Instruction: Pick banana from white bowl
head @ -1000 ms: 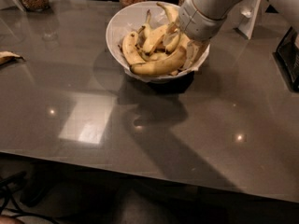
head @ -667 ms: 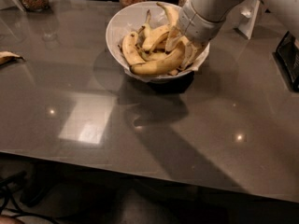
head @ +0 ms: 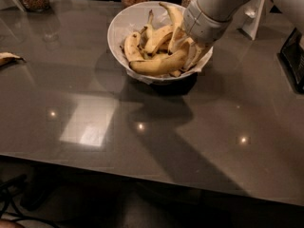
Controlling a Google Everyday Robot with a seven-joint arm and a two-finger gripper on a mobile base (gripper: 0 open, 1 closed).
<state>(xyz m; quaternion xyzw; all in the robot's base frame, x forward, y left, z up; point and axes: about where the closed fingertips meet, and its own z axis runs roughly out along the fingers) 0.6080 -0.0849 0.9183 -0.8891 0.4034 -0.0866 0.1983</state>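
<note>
My gripper (head: 188, 50) is down in the white bowl (head: 119, 26) on the bench (head: 142, 146), sunk among the bananas (head: 156, 65) piled there. Whether my jaws are clenched on one, I cannot tell.

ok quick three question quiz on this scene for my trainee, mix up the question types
1. True or false: the gripper is inside the white bowl, among the bananas.
2. What lies at the left edge of the table? A) a spoon B) a banana peel C) a cup
3. Fill in: in the camera view, the arm reaches into the bowl from the upper ___.

Key: 1 true; 2 B; 3 right.
</note>
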